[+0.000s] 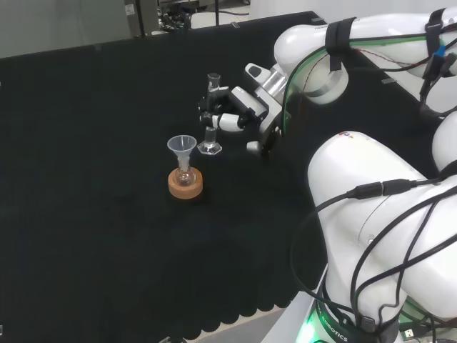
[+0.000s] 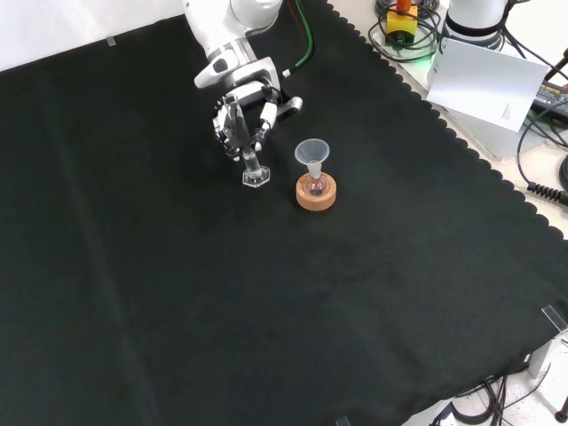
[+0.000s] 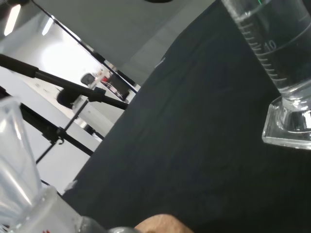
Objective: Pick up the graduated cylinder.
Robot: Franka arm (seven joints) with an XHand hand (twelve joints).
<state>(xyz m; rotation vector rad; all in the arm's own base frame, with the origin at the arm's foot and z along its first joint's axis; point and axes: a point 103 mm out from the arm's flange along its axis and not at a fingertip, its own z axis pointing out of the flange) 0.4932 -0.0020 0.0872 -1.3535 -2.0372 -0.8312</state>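
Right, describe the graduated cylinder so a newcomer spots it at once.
On the black cloth, find the hand. The graduated cylinder stands upright between its fingers: a slim clear tube on a hexagonal foot. The flask beside it wears a funnel and sits in a cork ring.

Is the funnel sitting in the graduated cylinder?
No, the funnel sits in a small flask on the cork ring; the graduated cylinder stands beside it.

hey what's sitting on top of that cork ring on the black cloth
A small clear glass flask stands in the round cork ring, with a clear funnel in its neck. The flask's bottom is hidden inside the ring.
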